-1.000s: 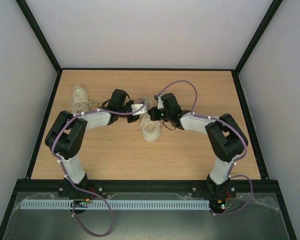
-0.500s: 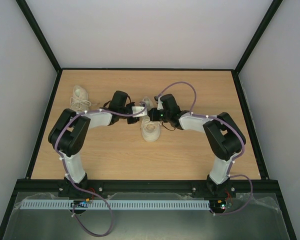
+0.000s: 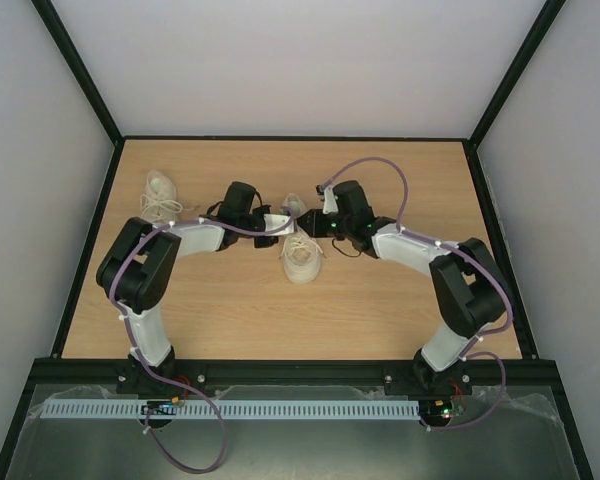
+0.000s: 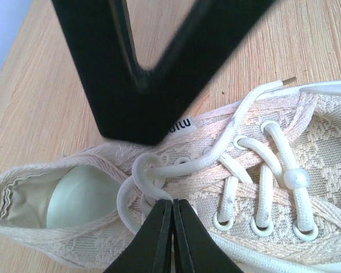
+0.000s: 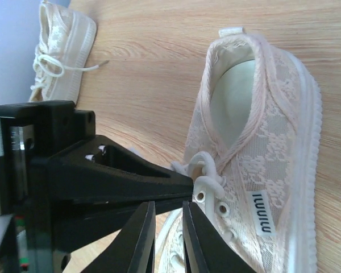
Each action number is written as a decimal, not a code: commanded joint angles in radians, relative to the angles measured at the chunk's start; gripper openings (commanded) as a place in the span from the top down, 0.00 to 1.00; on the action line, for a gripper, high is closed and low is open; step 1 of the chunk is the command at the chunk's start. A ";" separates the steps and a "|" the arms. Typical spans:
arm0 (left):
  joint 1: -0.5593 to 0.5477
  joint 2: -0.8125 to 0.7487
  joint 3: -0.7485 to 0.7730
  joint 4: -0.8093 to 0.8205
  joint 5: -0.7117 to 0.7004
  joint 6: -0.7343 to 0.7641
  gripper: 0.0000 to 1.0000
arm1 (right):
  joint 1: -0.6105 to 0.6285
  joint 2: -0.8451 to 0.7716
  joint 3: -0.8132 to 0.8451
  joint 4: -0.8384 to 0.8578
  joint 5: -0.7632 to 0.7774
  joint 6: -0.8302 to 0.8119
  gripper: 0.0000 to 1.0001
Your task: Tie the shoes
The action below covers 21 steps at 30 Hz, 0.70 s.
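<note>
The left gripper (image 4: pixel 171 203) has its two fingers (image 4: pixel 159 239) pressed together with no gap showing. Their tips touch a small loop of the white lace (image 4: pixel 238 122) at the top eyelets of the cream sneaker (image 4: pixel 324 136). Whether the lace is actually pinched between them cannot be told. This sneaker lies directly under those fingertips, sole down on the wooden table (image 3: pixel 380 300). Its open collar and pale insole (image 4: pixel 82 196) are to one side of the tips and the crossed lacing to the other. One free lace end runs away from the tips and finishes in a clear aglet (image 4: pixel 284 83) that rests on the wood just past the shoe's edge. The right gripper (image 5: pixel 167 207) faces the left one across the same eyelets and hangs just above the lace loop. Its fingers (image 5: pixel 142 239) are a narrow slot apart, and a strip of pale material shows through the gap. Contact there cannot be judged. Just beside the right fingers, on the sneaker's side wall, sits a woven label (image 5: pixel 260 213). The second sneaker (image 5: pixel 59 45) lies well beyond the left gripper's body, far from both sets of fingertips, with its laces loose on top.
</note>
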 commanded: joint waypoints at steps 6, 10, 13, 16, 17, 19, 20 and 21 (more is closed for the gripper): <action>-0.006 0.001 -0.038 0.027 0.039 0.062 0.98 | -0.097 0.099 0.272 -0.351 -0.144 -0.222 0.78; -0.009 -0.001 -0.032 0.032 0.036 0.073 0.98 | -0.096 0.169 0.373 -0.421 -0.190 -0.315 0.76; -0.010 0.002 -0.032 0.033 0.037 0.074 0.98 | -0.087 0.229 0.475 -0.526 -0.195 -0.384 0.72; -0.010 -0.002 -0.033 0.033 0.035 0.075 0.98 | -0.068 0.276 0.535 -0.593 -0.187 -0.427 0.71; -0.011 -0.002 -0.034 0.033 0.035 0.075 0.98 | -0.062 0.287 0.541 -0.599 -0.182 -0.431 0.71; -0.011 -0.005 -0.034 0.033 0.033 0.075 0.98 | -0.055 0.306 0.548 -0.609 -0.174 -0.438 0.71; -0.010 -0.005 -0.034 0.033 0.034 0.075 0.98 | -0.055 0.315 0.553 -0.612 -0.171 -0.439 0.72; -0.011 -0.006 -0.036 0.034 0.034 0.075 0.98 | -0.052 0.329 0.563 -0.621 -0.170 -0.441 0.72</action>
